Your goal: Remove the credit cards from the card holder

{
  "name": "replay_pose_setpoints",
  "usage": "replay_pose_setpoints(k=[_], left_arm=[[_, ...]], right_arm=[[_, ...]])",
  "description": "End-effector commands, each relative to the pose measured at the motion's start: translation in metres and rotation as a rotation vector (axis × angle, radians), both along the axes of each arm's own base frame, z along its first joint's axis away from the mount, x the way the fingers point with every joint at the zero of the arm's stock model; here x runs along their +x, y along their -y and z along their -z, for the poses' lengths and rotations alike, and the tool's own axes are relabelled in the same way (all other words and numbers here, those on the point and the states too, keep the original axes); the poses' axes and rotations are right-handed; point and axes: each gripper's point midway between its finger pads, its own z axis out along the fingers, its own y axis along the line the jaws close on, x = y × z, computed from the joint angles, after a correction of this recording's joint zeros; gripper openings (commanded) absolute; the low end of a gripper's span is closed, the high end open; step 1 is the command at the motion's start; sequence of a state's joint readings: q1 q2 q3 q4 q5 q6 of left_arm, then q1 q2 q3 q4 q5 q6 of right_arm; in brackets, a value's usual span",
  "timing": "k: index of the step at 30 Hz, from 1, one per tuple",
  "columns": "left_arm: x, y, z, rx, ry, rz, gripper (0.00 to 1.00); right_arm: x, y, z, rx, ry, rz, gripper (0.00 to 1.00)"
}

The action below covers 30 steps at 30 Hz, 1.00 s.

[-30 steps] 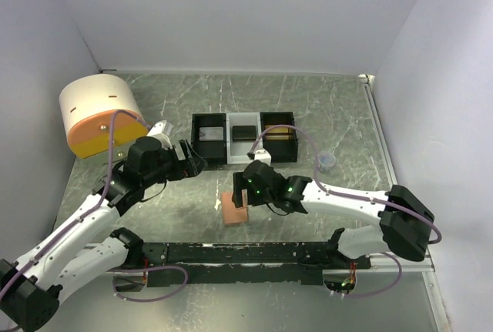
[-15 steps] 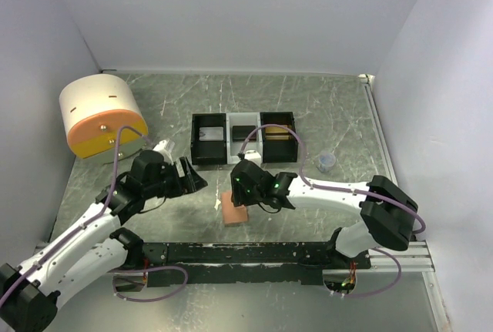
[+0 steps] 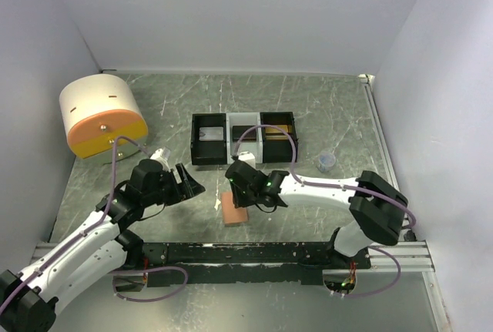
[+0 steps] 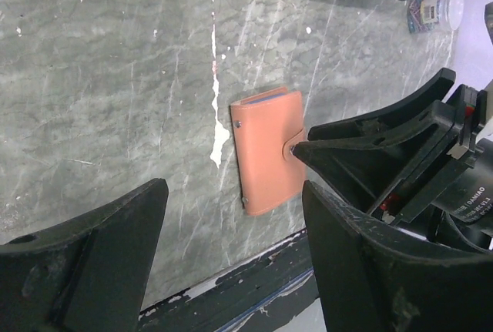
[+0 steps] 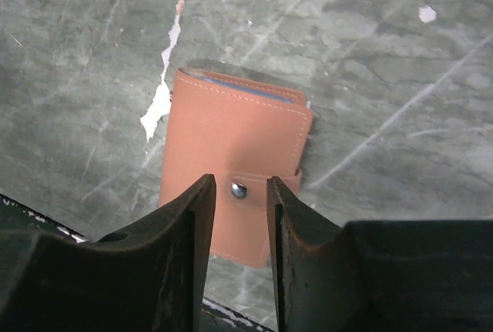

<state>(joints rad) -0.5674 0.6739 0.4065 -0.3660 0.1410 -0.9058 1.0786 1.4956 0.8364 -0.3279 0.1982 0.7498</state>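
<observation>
Right wrist view: the small flat salmon-orange card holder (image 5: 231, 159) lies closed on the grey marbled table (image 5: 385, 39), directly below the right gripper (image 5: 237, 186). Its 2 black fingers (image 5: 177, 232) stand only a narrow gap apart, and the snap button of the closing strap shows in that gap. Whether the tips touch the leather I cannot tell. A thin blue edge shows at the holder's side farthest from the fingers. The left gripper (image 4: 233, 187) hangs with its fingers spread wide, and the holder lies flat beyond the gap between them.
</observation>
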Motion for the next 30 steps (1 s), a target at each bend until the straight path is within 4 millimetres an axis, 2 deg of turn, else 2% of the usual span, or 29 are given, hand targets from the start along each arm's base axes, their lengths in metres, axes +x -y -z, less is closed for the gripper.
replay_pose_setpoints(k=[1, 5, 9, 13, 17, 22, 29, 30], left_arm=[[0.005, 0.007, -0.009, -0.016, 0.016, 0.018, 0.82], [0.004, 0.008, -0.007, -0.019, 0.012, 0.027, 0.82], [0.001, 0.007, -0.005, -0.018, 0.012, 0.03, 0.81], [-0.001, 0.007, -0.003, -0.027, 0.006, 0.029, 0.81], [-0.002, 0.01, -0.003, -0.045, 0.002, 0.038, 0.81], [-0.003, 0.014, -0.006, -0.063, 0.001, 0.052, 0.81], [-0.005, 0.019, -0.002, -0.089, -0.014, 0.07, 0.8], [-0.005, 0.02, -0.001, -0.09, -0.016, 0.073, 0.8]], right_arm=[[0.001, -0.014, 0.001, -0.03, 0.007, -0.02, 0.33], [-0.001, -0.015, 0.009, -0.1, 0.019, -0.011, 0.31], [0.001, 0.013, 0.029, -0.275, 0.02, 0.066, 0.3], [0.002, 0.026, 0.03, -0.338, 0.048, 0.086, 0.3], [0.002, 0.025, 0.02, -0.327, 0.074, 0.068, 0.34], [0.006, 0.007, -0.003, -0.276, 0.096, 0.016, 0.38], [-0.006, 0.012, 0.007, -0.264, 0.044, 0.04, 0.41], [-0.007, 0.007, 0.007, -0.237, 0.037, 0.042, 0.42]])
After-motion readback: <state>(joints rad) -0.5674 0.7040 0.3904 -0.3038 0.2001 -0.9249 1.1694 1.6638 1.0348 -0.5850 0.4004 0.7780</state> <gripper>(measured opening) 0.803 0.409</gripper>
